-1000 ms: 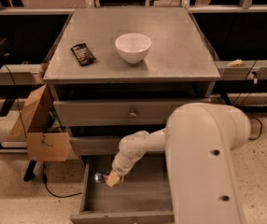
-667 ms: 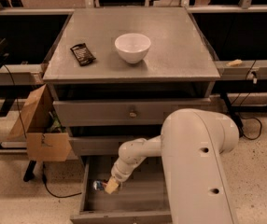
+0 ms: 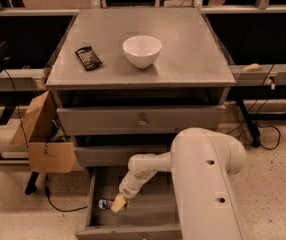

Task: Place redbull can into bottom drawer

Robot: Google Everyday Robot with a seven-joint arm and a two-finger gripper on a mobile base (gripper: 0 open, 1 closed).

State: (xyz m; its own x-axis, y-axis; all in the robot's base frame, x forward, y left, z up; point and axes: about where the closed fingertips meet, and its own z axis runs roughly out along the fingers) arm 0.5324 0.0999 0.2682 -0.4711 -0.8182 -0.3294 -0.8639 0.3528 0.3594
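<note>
The bottom drawer (image 3: 148, 211) is pulled open at the foot of the grey cabinet, with its grey floor showing. My gripper (image 3: 117, 204) reaches down into its left part on the white arm (image 3: 143, 171). It is opening around the redbull can (image 3: 104, 204), whose blue and silver end sticks out to the left of the fingertips. The can lies about level, low over the drawer floor near the left wall. I cannot tell whether it touches the floor.
A white bowl (image 3: 142, 50) and a dark snack wrapper (image 3: 88, 57) sit on the cabinet top (image 3: 193, 49). Two closed drawer fronts (image 3: 140, 119) are above the open drawer. A cardboard box (image 3: 43, 144) and cables lie on the floor to the left. My arm's large white body (image 3: 208, 184) covers the drawer's right side.
My gripper has moved down and a little toward the drawer's front with the can in it, deeper into the open drawer.
</note>
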